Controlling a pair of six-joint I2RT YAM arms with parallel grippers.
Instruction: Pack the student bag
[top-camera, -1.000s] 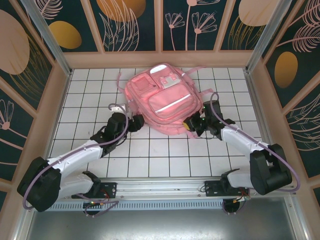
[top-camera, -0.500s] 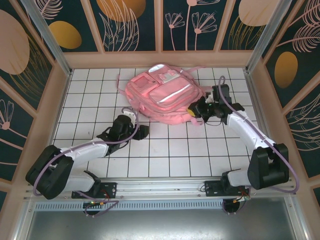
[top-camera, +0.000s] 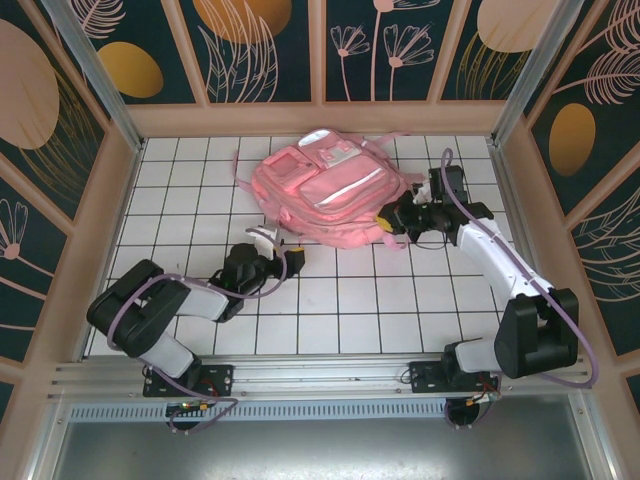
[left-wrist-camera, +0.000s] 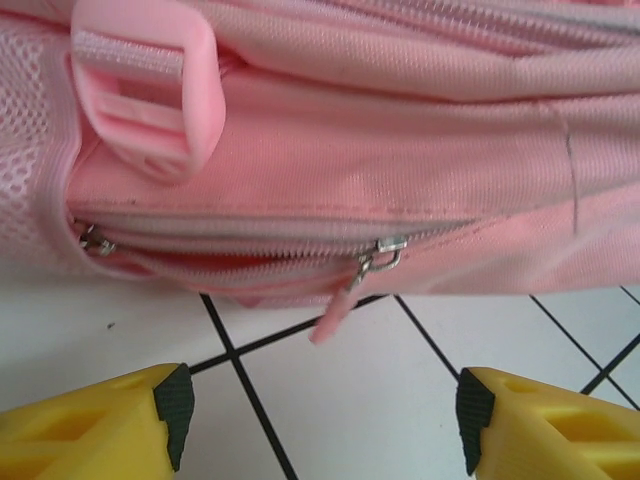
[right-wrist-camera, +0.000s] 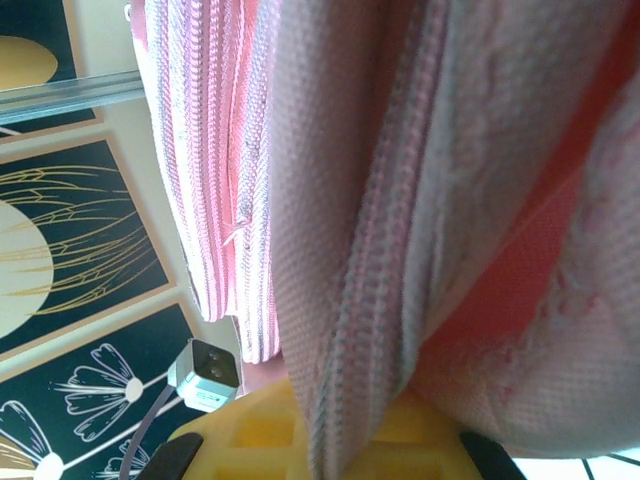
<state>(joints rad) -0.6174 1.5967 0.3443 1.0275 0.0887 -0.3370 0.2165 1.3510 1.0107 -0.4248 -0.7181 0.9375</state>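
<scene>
**Figure: 2 claws working the zipper side of a soft backpack**

The white tiled surface (top-camera: 180, 300) is carrying the student bag (top-camera: 325, 195), which is lying flat toward the far middle with its front pockets facing up. The right claw (top-camera: 388, 222) is pinching shut on a fold of the bag's right edge. The left claw (left-wrist-camera: 320, 400) is standing wide open and empty just short of the bag's near side, facing a zipper slider (left-wrist-camera: 385, 252) and its small pink pull tab (left-wrist-camera: 330, 318).

Risk, as judged: the limp shell is likely to be sagging or sliding on the smooth tiles if the right claw is tugging unevenly, carrying the tab out of the left claw's line. The thin tab may also be slipping from the pads.

Materials: the bag is showing woven pink fabric, a mesh side panel (left-wrist-camera: 30, 150), silvery stripes (top-camera: 345, 192), a rounded moulded plastic buckle (left-wrist-camera: 150, 90) and a metal slider.
</scene>
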